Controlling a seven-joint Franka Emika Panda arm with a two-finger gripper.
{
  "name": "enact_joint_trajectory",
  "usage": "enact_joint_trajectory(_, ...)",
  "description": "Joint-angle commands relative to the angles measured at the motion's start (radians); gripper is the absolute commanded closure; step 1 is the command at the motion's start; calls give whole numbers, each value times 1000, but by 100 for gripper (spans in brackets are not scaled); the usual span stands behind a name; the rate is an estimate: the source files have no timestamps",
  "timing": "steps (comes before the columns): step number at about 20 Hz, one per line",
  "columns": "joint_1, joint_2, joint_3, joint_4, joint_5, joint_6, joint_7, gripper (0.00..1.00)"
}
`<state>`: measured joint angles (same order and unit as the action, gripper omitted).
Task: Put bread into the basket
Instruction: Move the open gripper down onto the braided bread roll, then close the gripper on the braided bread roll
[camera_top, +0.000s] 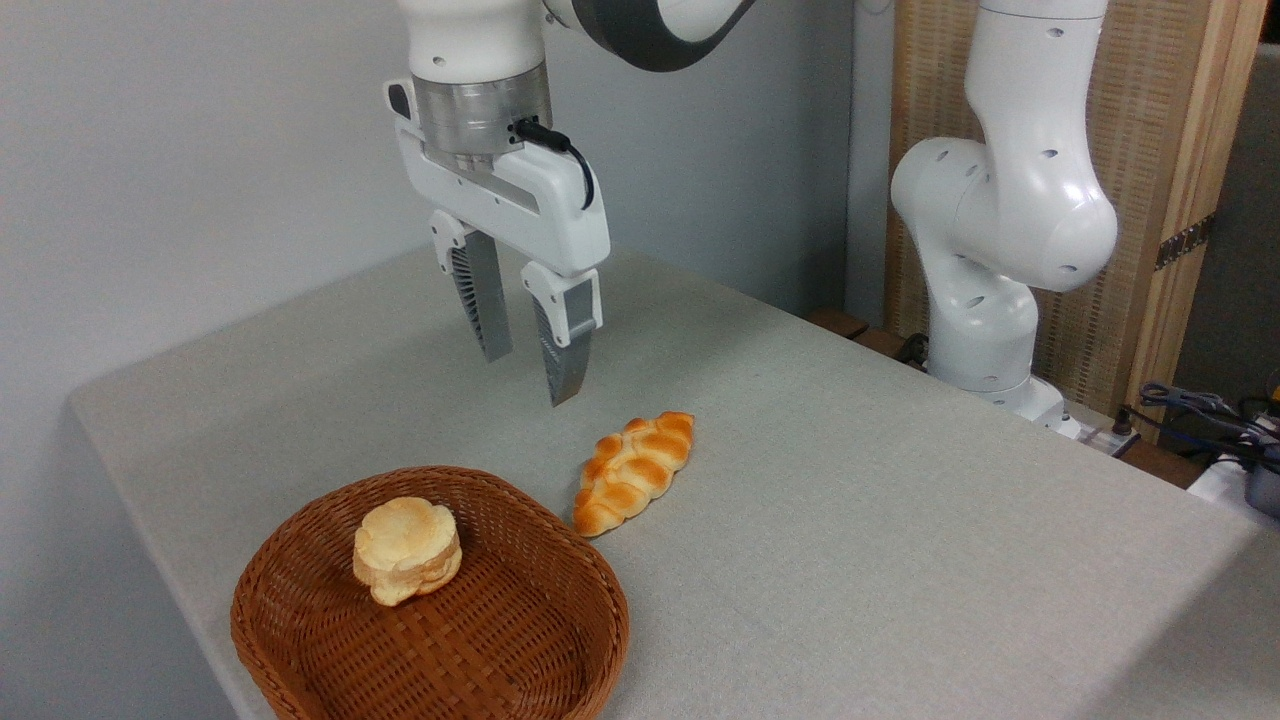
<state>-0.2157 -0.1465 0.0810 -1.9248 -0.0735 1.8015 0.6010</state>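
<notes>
Bread (633, 472): on surface, just beside basket (590, 590), ungrasped. Claw (530, 378): above, fully parted, empty. Advised: straddle loaf's middle crosswise.

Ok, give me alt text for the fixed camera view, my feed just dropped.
A white robot gripper hangs open above a grey table, holding nothing, over a braided loaf lying on the cloth. Just left of the loaf sits a brown wicker basket with a small round bun already inside.
</notes>
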Motion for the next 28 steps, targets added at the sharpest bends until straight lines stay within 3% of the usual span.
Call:
enact_joint_trajectory(1,-2,-11,-1,-32,-5,-51,-29,0)
enact_joint_trajectory(5,-4,-10,-1,-112,-3,-31,-26,0)
enact_joint_trajectory(10,-2,-4,0,-215,-2,76,-20,0)
enact_joint_trajectory(13,-4,7,-1,-261,41,123,-18,0)
enact_joint_trajectory(26,-27,47,-3,-298,54,168,-20,0)
enact_joint_trajectory(28,-30,47,-4,-298,54,168,-17,20)
